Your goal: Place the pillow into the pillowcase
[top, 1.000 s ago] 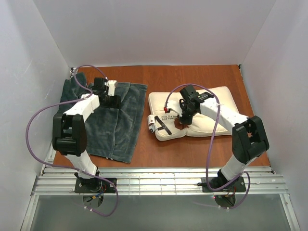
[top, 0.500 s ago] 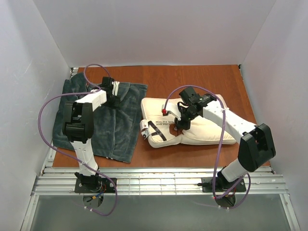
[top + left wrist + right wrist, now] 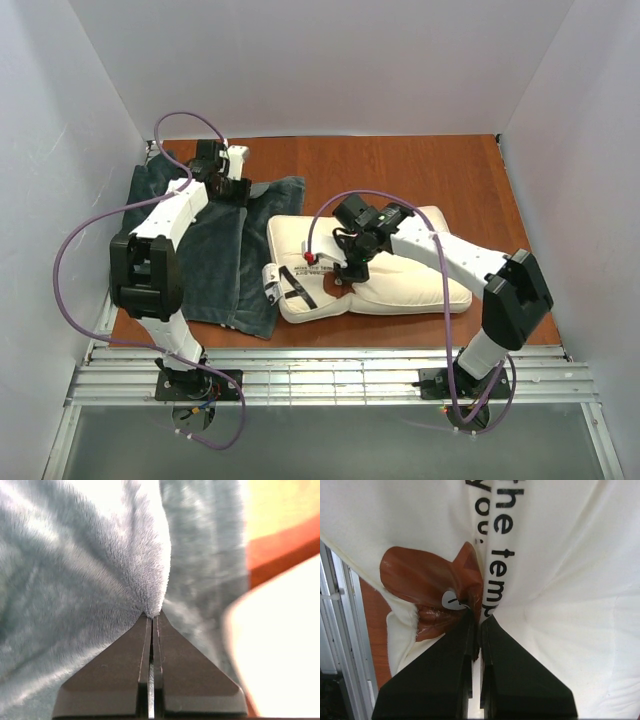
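At the near edge, the bases of the two arms were seen bolted on a metal rail (image 3: 330, 372), and a purple cable (image 3: 62, 270) was looped beside the left arm. Just behind the rail, the pillow (image 3: 410, 282) was laid flat on the brown table (image 3: 420, 165), a little right of the middle and fully outside the pillowcase (image 3: 215, 275). A small white tag (image 3: 271, 284) was seen at its near left corner. The cream cover was gripped by the right gripper (image 3: 350, 272) on the left half of the pillow. In the right wrist view, its two black fingers (image 3: 440, 680) were pressed together on a fold of the cream cloth, exactly at the brown bear face (image 3: 420, 577) and beside the dark printed words (image 3: 502, 525), and the cloth was drawn into wrinkles toward the fingertips. The pillowcase was spread on the left side of the table with its grey-teal face up. Its right edge was met by the left end of the pillow; if the pillow lay over this edge could not be told. Farther back, the left gripper (image 3: 235, 187) was closed on the pillowcase. In the left wrist view, its fingers (image 3: 110, 680) were shut with no gap, and a raised ridge of plush was caught between the tips. Behind everything, plain white walls (image 3: 320, 70) were seen.
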Tool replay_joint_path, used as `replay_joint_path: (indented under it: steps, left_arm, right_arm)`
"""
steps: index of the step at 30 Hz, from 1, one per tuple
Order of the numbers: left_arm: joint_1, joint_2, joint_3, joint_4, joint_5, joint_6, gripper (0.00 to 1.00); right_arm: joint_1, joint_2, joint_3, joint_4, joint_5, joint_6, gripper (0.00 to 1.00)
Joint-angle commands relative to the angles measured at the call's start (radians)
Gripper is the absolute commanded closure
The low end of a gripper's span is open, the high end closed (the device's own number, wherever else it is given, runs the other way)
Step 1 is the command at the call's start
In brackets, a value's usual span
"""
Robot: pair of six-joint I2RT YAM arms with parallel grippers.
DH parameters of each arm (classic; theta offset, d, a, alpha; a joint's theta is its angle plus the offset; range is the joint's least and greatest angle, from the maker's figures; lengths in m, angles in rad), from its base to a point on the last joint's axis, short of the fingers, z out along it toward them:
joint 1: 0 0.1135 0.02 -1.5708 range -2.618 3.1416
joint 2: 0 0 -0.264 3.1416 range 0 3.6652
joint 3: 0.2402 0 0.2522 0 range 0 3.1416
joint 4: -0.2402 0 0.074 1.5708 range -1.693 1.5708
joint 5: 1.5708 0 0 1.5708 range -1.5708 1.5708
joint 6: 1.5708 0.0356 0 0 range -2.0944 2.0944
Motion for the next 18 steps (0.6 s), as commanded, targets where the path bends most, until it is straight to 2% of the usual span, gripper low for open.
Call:
replay_joint_path:
  steps: [1, 9, 13, 18]
  left_arm:
    - [-0.002, -0.079, 0.036, -0.083, 0.106, -0.005, 1.0]
    - [-0.002, -0.128, 0.017, -0.118, 0.189, 0.015, 1.0]
    - [-0.002, -0.135, 0.019, -0.141, 0.206, 0.027, 1.0]
    - [-0.002, -0.161, 0.007, -0.167, 0.197, 0.069, 1.0]
  right_arm:
    - [0.064, 0.052, 0.105, 0.08, 0.017, -0.075, 0.99]
    - [0.096, 0.24, 0.25, 0.077, 0.102, -0.196, 0.99]
    - [0.081, 0.387, 0.383, 0.083, 0.18, -0.233, 0.99]
    - [0.033, 0.514, 0.632, 0.075, 0.218, -0.223, 0.99]
